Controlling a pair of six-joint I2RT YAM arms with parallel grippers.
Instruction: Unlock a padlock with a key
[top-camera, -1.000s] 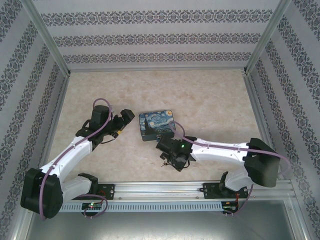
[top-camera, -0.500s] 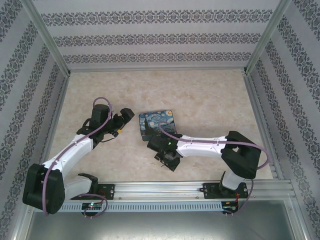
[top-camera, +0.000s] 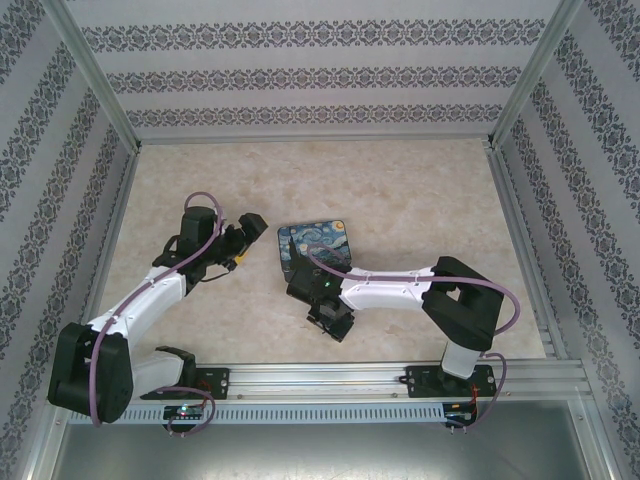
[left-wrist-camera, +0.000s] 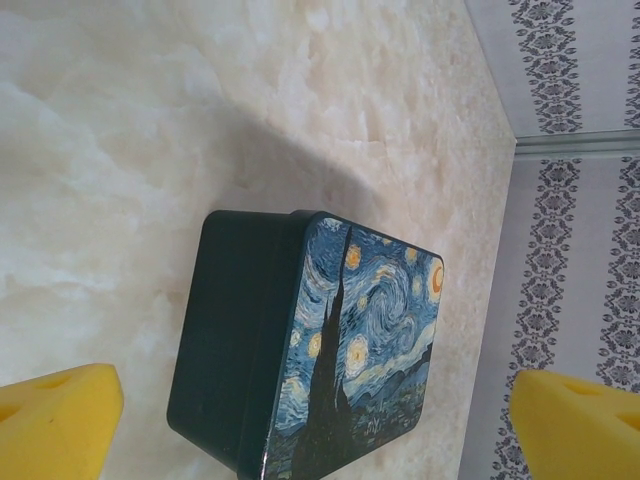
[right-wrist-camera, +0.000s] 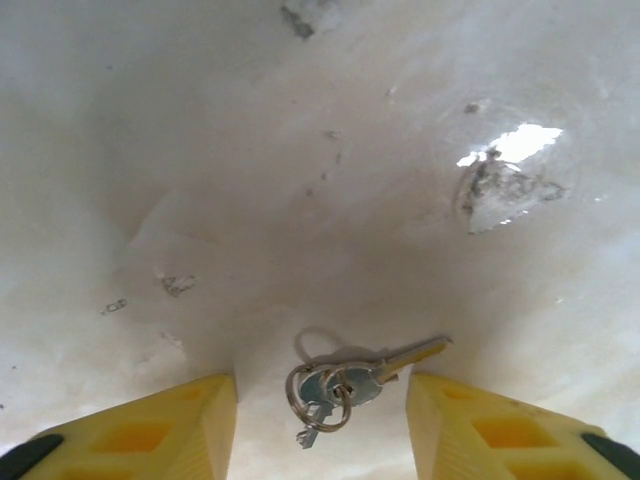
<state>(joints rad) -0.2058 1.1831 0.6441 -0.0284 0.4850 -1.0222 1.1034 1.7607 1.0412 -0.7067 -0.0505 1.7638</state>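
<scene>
Left hand (top-camera: 251, 231) first: in the top view I hold it left of centre, above the pale marbled desk (top-camera: 420, 190), pointing toward the right of the frame. Its fingers (left-wrist-camera: 55, 410) are spread wide; my left wrist camera catches the yellow pads at the lower left and lower right corners with nothing between them. Just beyond them stands a dark tin (left-wrist-camera: 320, 350) with a swirling starry night painted on its lid. In the top view that tin (top-camera: 315, 249) sits near the middle of the frame, just right of my left hand and apart from it.

Right of and below the tin, my right hand (top-camera: 328, 318) is angled down at the desk, close to the tin's lower edge. Its fingers (right-wrist-camera: 150, 430) are about half open and closing. In the right wrist view the key (right-wrist-camera: 345, 385) lies flat on the desk on its ring, bottom centre of the frame, between the two yellow pads and touching neither. The blade points toward the right of the frame.
</scene>
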